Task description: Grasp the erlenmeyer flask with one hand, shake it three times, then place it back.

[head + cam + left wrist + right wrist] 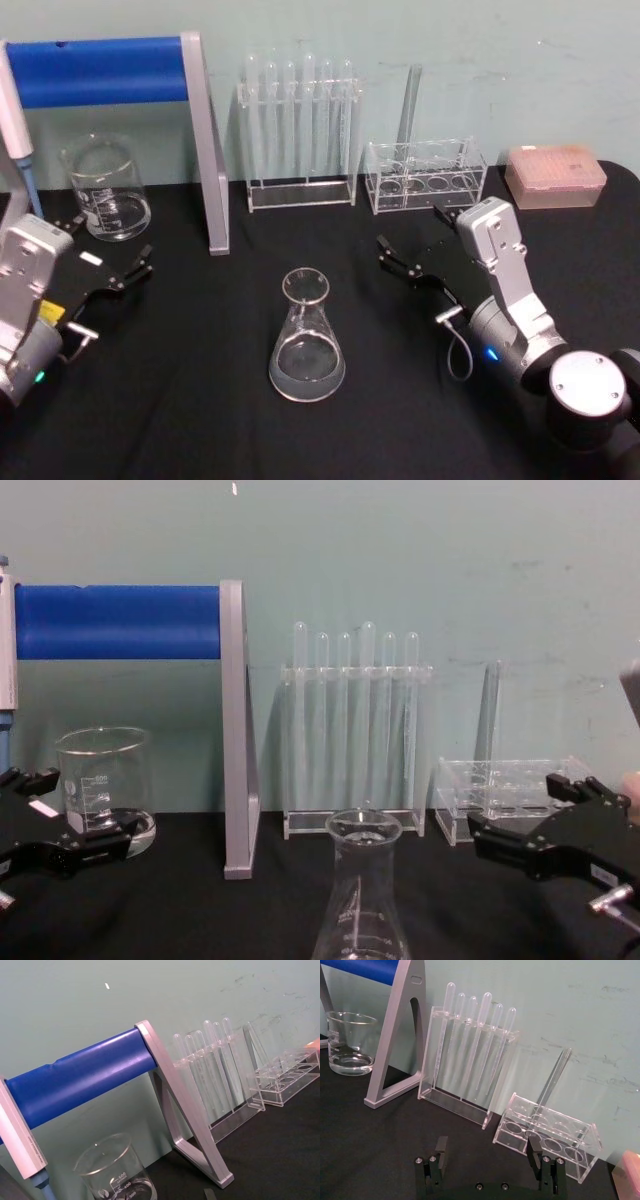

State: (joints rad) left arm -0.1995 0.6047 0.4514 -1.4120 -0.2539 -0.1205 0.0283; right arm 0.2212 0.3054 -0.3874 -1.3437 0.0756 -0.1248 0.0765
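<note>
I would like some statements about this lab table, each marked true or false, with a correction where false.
1. The flask stands upright on the table. True.
2. The right gripper holds the flask. False: it is open and apart from it.
3. The beaker is on the robot's left side, near the left gripper. True.
4. The flask sits inside the low rack. False: it stands alone, nearer the robot.
5. The left gripper is shut on the beaker. False: it is open, holding nothing.
</note>
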